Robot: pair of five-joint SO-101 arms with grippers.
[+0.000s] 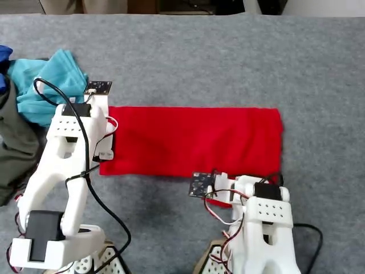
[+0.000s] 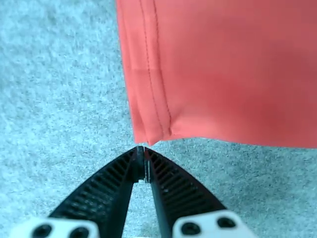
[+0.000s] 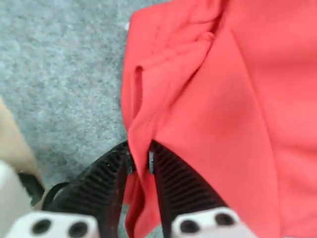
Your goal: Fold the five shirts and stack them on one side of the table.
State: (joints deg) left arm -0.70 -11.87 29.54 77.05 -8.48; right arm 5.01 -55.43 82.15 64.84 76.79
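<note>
A red shirt lies folded into a long flat strip across the middle of the grey table. My left gripper sits at the strip's left end, shut on the very tip of a hemmed corner of the red shirt. My right gripper is at the strip's near edge toward its right end, shut on a bunched fold of the red shirt. In the high view the right gripper holds a small flap of red cloth just off the strip's near edge.
A crumpled teal shirt lies at the far left, just behind the left arm. A dark grey shirt is heaped beside it, and a blue cloth pokes in at the left edge. Grey table stretches beyond the red strip.
</note>
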